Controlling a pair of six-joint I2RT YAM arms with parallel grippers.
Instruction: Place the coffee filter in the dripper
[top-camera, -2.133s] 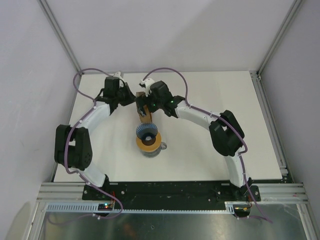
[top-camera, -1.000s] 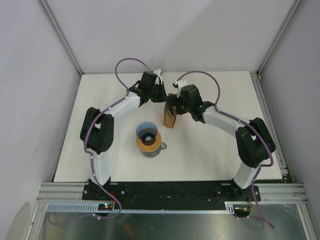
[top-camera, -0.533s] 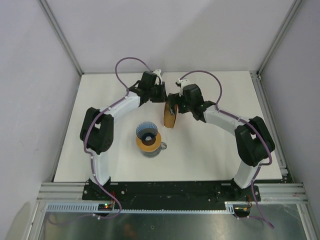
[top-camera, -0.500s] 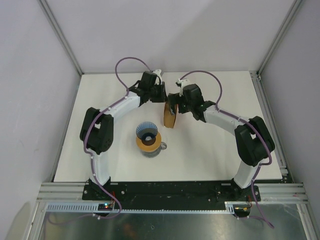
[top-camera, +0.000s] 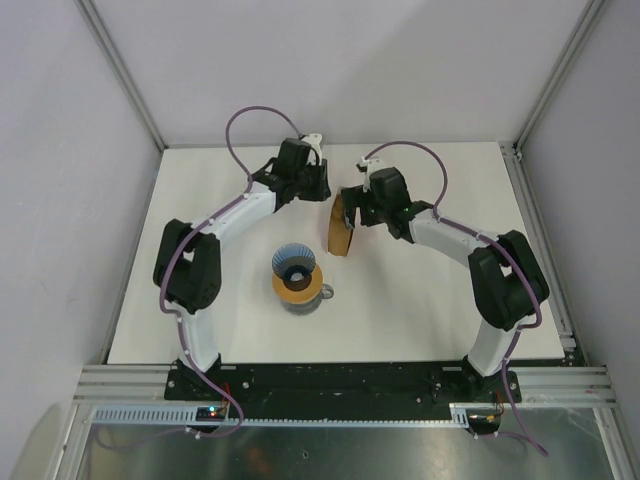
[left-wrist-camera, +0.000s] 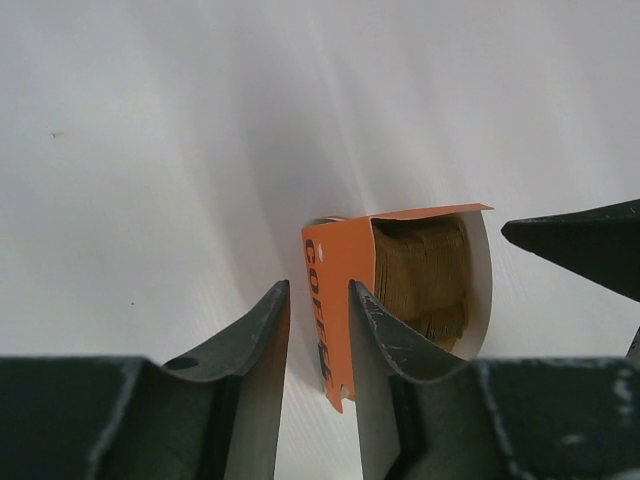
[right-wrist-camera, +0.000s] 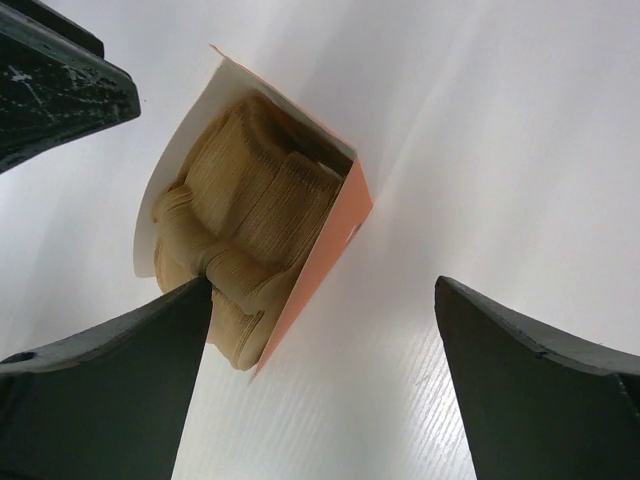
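Observation:
The blue ribbed dripper (top-camera: 296, 264) sits on a tan-orange ring on the glass carafe (top-camera: 299, 298). An orange packet (top-camera: 340, 228) lies behind and to the right of it, its mouth showing a stack of tan filters (left-wrist-camera: 425, 270). No single coffee filter shows apart from the stack. My left gripper (top-camera: 321, 188) hovers at the packet's far end, its jaws narrowly apart (left-wrist-camera: 318, 290) with the packet's orange wall (left-wrist-camera: 338, 275) seen beyond the gap. My right gripper (top-camera: 351, 206) is wide open (right-wrist-camera: 322, 285) over the packet (right-wrist-camera: 322, 255), its left finger (right-wrist-camera: 130, 360) against the filter stack (right-wrist-camera: 250, 225).
The white table (top-camera: 440, 290) is boxed by grey walls and metal posts at the back corners (top-camera: 512, 150). The right gripper's fingertip (left-wrist-camera: 580, 240) shows in the left wrist view, and the left gripper's finger (right-wrist-camera: 55, 85) shows in the right wrist view.
Over two seconds both grippers and the packet shifted right, from behind the dripper. In the last half second the grippers drew slightly apart and the packet leans a little more.

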